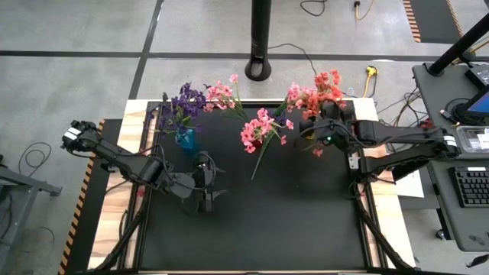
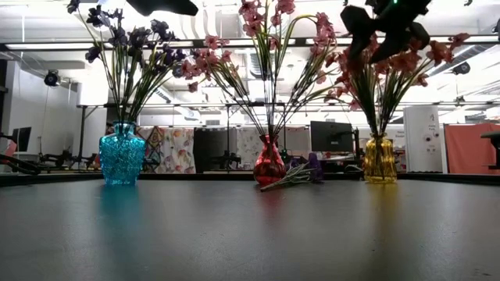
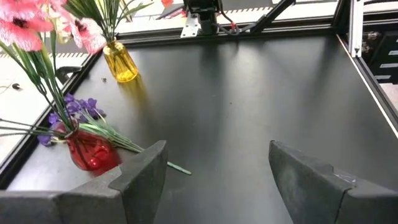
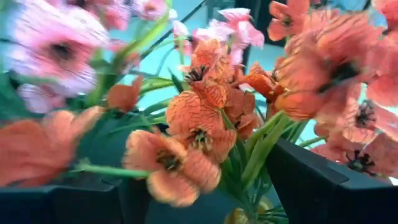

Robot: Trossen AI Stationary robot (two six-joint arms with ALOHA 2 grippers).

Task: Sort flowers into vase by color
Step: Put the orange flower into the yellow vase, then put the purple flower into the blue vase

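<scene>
Hidden parts: the yellow vase (image 2: 380, 159) is covered from above by its own orange-red flowers (image 1: 325, 90) and the right arm; in the right wrist view only a sliver of its mouth shows between the fingers.
Hard to make out: the blossoms of the loose purple stem (image 1: 263, 153), to the right of the red vase (image 2: 269, 164) in the low view; whether the right fingers press any stalk cannot be told.
Right gripper (image 1: 330, 114): over the yellow vase among the orange-red blooms; jaws apart, with green stalks and blossoms standing between them.
Left gripper (image 1: 205, 186): low over the black mat (image 1: 290, 221), jaws spread wide with nothing between; the red vase and the loose stem lie ahead of them, to one side.
Purple flowers (image 1: 183, 103): dark, small, clustered, upright in the blue vase (image 2: 122, 154).
Pink flowers (image 1: 262, 128): fanned out from the red vase, long thin green stalks.
Loose purple stem, position: flat on the mat, its head beside the red vase's foot, well apart from both jaws.
</scene>
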